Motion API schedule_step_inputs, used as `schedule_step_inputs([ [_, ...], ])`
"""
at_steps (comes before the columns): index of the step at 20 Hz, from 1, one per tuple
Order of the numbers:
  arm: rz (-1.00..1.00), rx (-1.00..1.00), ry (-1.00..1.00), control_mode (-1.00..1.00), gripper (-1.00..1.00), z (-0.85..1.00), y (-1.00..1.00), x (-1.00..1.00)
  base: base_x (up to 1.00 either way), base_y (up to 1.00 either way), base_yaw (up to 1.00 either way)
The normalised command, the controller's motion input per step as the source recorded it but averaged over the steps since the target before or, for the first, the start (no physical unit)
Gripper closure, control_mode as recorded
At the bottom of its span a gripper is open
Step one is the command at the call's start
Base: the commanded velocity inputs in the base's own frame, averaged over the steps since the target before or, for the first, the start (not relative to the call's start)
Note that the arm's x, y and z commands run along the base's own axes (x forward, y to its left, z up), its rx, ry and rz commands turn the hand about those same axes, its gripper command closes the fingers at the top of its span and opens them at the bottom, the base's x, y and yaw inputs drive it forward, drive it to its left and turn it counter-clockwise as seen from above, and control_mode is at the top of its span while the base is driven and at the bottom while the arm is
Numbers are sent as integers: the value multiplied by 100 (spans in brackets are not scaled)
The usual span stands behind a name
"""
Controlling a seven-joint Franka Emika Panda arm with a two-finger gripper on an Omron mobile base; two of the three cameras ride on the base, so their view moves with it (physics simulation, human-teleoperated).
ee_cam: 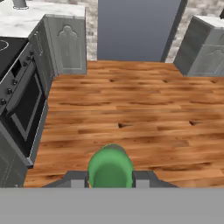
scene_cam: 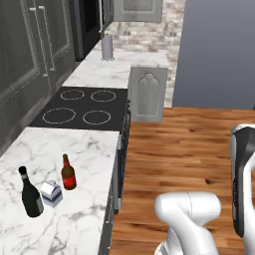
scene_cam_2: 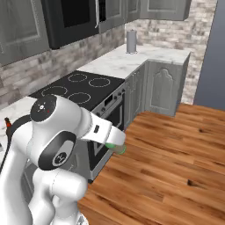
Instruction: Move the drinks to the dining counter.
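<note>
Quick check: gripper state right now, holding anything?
Gripper: shut on the green glass bottle, carried above the wooden floor.

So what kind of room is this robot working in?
A home kitchen, rendered rather than real. A black four-ring cooktop sits in a white marble counter with an oven beneath it, grey cabinets line the brick-backed wall, and the wood floor runs between the units.
</note>
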Motion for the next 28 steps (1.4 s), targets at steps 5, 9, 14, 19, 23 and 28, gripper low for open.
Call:
schedule_step_inputs([
  [5, 0, 0, 0, 100, 100, 0, 0, 0, 0, 3, -100],
  [9, 0, 0, 0, 100, 100, 0, 0, 0, 0, 7, -100],
  [14, 0, 0, 0, 100, 100, 0, 0, 0, 0, 8, -100],
  [19, 0, 0, 0, 100, 100, 0, 0, 0, -7, 5, -95],
  [23, 0, 0, 0, 100, 100, 0, 0, 0, -3, 20, -77],
  [28, 0, 0, 0, 100, 100, 0, 0, 0, 81, 10, -23],
])
